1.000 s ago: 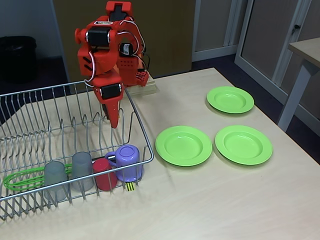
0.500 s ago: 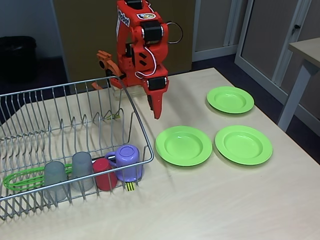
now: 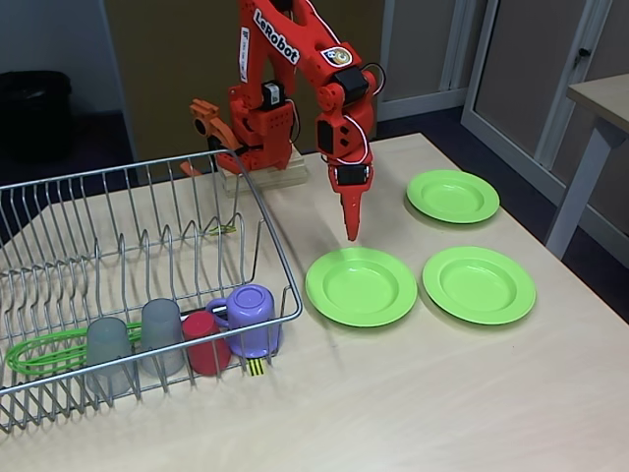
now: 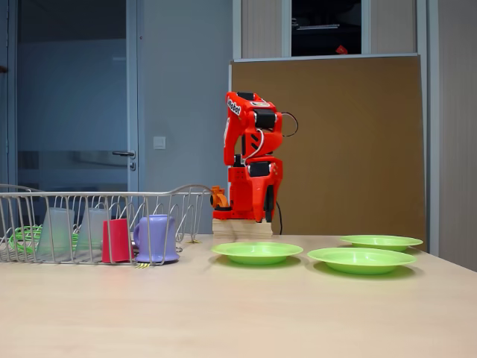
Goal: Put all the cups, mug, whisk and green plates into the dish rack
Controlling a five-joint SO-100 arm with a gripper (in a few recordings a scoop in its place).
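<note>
**Green plates on table, gripper above nearest one**

Lime-green round plastic plates: three lie flat on pale table w/ none in silver wire dish rack [image 3: 147, 246]. Nearest plate [image 3: 362, 285] sits just right of rack; second [image 3: 479, 283] at its 3 o'clock; third [image 3: 453, 196] at 1 o'clock. Red two-finger gripper [image 3: 351, 232] points down above nearest plate's 12 o'clock rim, jaws part open, holding nothing.

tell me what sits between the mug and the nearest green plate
Only the dish rack's wire end wall, then bare table. In a fixed view the mug stands inside that wall and the plate lies just outside.
</note>
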